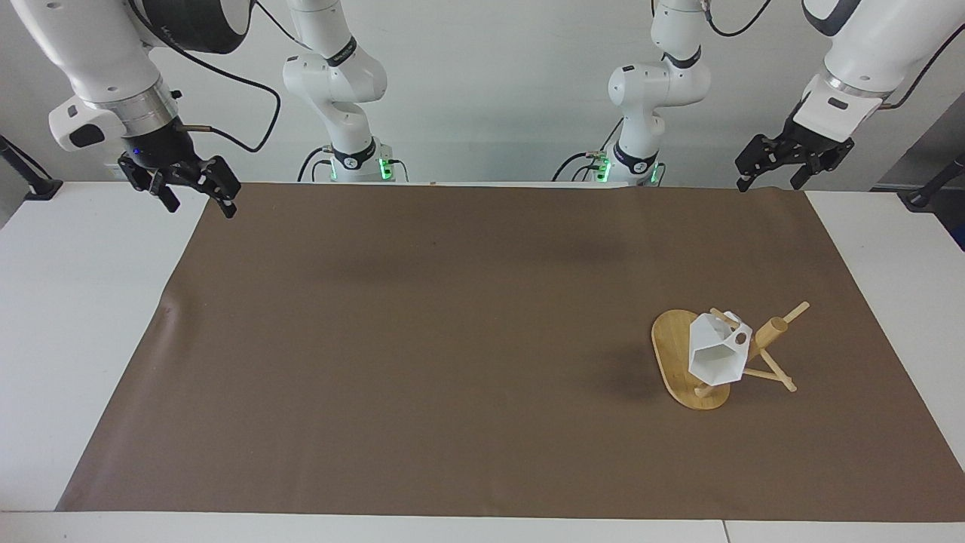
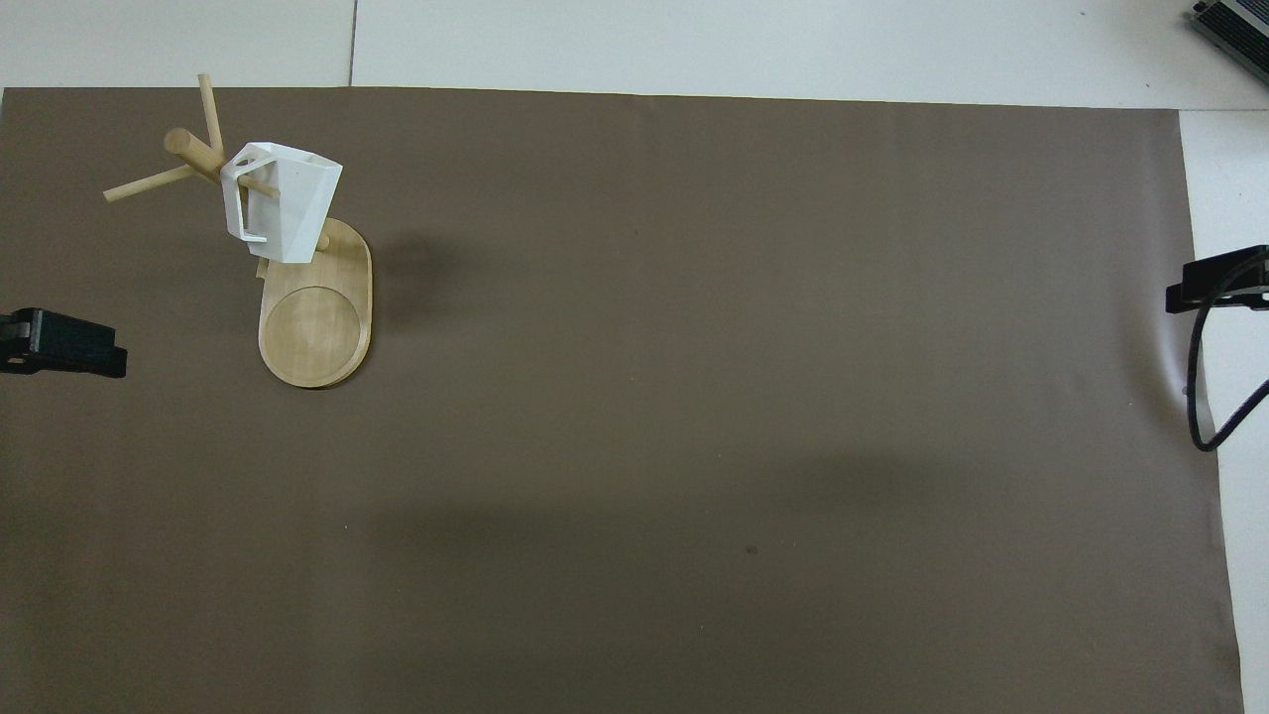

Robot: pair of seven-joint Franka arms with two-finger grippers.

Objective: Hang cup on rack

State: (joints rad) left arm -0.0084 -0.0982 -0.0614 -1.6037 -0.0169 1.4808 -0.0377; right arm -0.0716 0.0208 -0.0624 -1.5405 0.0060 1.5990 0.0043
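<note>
Brown mat (image 1: 422, 339), cup (image 1: 715, 354) on rack (image 1: 682, 362), fingers (image 1: 745, 181) well apart.

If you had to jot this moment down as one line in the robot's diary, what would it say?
cup: hanging on a rack peg | left gripper: open, empty, raised at its table end | right gripper: open, empty, waiting | task: looks done

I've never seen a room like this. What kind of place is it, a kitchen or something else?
Probably a robot lab, not a kitchen. Two white robot arms stand at a bare table with a brown mat on it, and the only things set out are a wooden rack with one white cup hanging on it.
</note>
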